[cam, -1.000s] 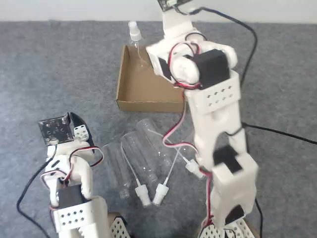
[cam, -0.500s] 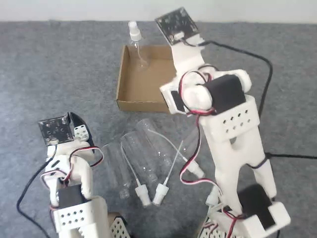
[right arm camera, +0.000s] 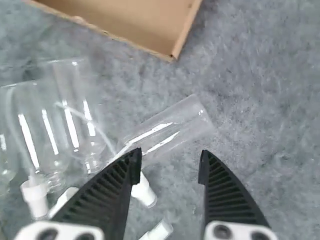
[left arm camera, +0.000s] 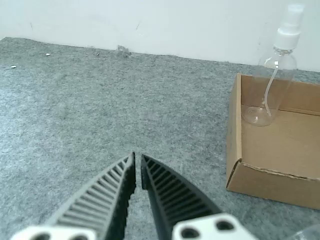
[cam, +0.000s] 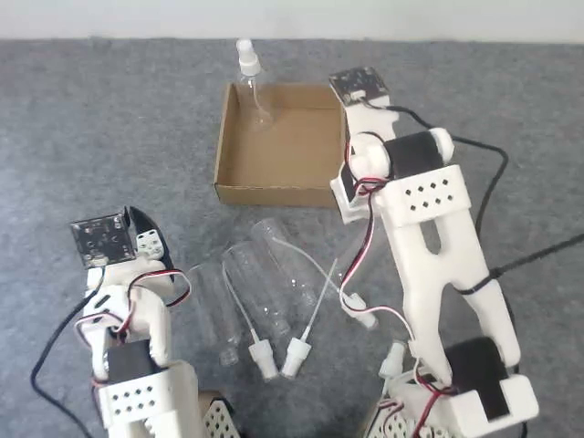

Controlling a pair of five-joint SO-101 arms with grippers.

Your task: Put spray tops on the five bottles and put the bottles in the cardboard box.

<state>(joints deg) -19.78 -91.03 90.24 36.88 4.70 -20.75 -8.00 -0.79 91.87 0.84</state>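
Hovering with its jaws spread, the right gripper (right arm camera: 170,155) hangs over a clear uncapped bottle (right arm camera: 167,131) lying on the grey mat (cam: 109,119), just off a corner of the cardboard box (right arm camera: 140,20). The left gripper (left arm camera: 138,159) is pressed together on nothing, low over the mat. One capped bottle (cam: 248,78) stands upright in the box's far corner. Other bottles (cam: 260,278) and loose spray tops (cam: 263,358) lie between the arms. Since a second ago the right arm has drawn back from over the box and folded down, while the left arm has kept still
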